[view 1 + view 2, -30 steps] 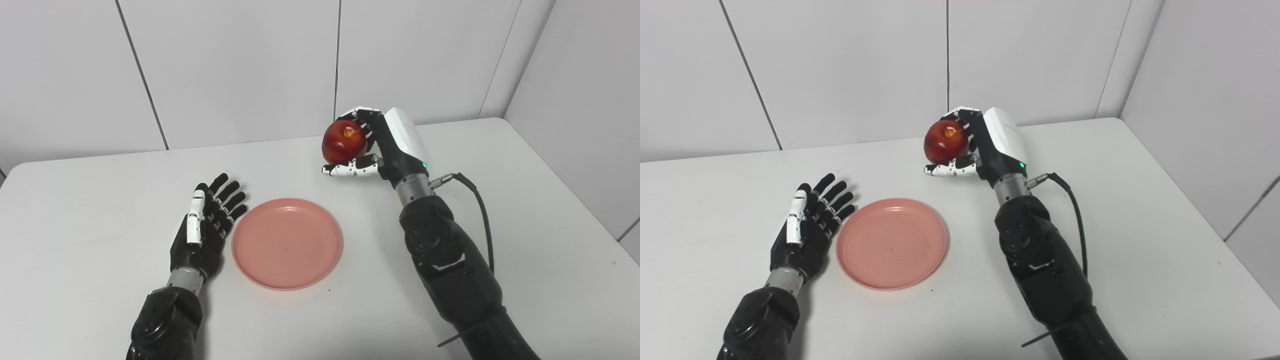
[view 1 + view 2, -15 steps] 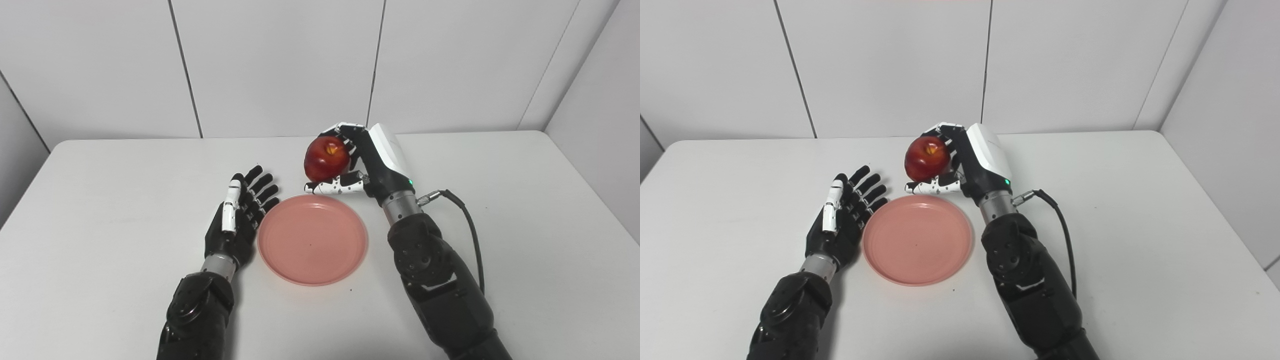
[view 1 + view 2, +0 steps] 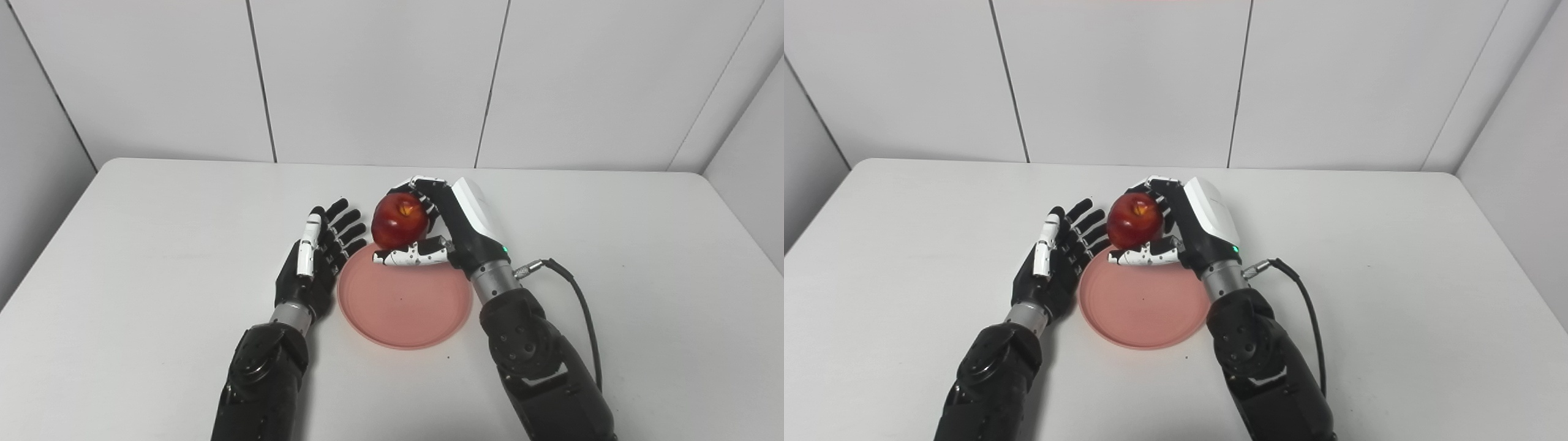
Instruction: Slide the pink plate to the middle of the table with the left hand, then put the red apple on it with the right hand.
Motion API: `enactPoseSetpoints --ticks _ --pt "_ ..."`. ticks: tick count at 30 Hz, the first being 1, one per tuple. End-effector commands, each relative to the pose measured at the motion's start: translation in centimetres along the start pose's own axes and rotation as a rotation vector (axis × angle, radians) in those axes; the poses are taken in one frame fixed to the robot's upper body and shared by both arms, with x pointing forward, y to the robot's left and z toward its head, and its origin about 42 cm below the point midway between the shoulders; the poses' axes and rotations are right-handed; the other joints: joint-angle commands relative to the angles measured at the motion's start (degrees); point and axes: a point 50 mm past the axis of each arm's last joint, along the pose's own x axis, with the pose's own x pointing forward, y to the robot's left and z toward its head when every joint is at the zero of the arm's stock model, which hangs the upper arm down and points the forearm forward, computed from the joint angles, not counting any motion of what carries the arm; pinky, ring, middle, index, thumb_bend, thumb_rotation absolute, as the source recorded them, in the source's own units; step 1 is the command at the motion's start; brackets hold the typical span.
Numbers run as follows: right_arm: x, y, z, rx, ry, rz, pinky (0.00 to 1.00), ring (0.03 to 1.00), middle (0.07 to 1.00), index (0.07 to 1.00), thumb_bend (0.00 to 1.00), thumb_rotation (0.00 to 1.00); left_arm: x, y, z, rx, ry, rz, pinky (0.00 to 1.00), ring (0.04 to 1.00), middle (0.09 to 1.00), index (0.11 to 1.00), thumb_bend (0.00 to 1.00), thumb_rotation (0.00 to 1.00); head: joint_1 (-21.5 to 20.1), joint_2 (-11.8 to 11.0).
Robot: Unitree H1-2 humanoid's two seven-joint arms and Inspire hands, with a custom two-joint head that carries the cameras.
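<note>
Tabletop (image 3: 153,257): white, filling the lower two thirds of the frame, with pale wall panels behind it.
Pink plate (image 3: 404,309): lies flat on the tabletop a little below the centre of the frame, round and shallow, nothing resting in it.
Red apple (image 3: 400,220): held up off the tabletop at the centre of the frame, stem hollow facing up, over the far rim of the pink plate.
Right hand (image 3: 447,229): clamped on the red apple; the fingers (image 3: 422,184) curl over its far side and the white spotted thumb (image 3: 410,257) lies under it, reaching left across the plate's far edge. The white back of the hand faces up and to the right.
Right arm: black, comes in from the bottom right of the frame, passing just beside the plate's right rim; a black cable (image 3: 582,306) loops out from the wrist to the right.
Left hand (image 3: 315,263): fingers apart and stretched out, holding nothing, palm turned toward the plate; it sits just beside the plate's left rim, and whether it touches the rim I cannot tell.
Left arm: black, comes in from the bottom edge, left of centre.
</note>
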Motion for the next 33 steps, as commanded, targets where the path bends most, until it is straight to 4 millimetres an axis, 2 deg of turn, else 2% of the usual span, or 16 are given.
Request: enactPoseSetpoints --ticks 1,33 --pt "0.6 -0.7 1.7 -0.011 -0.098 -0.029 0.35 0.42 0.5 0.486 0.52 0.13 0.2 0.0 -0.1 0.005 0.022 0.028 0.81 0.833 0.841 0.829 0.36 1.0 0.34 0.21" --pt "-1.1 1.8 -1.3 -0.03 -0.043 0.075 0.31 0.391 0.481 0.487 0.51 0.13 0.3 -0.1 0.4 0.01 0.021 0.035 0.82 0.836 0.845 0.841 0.35 1.0 1.33 1.33"
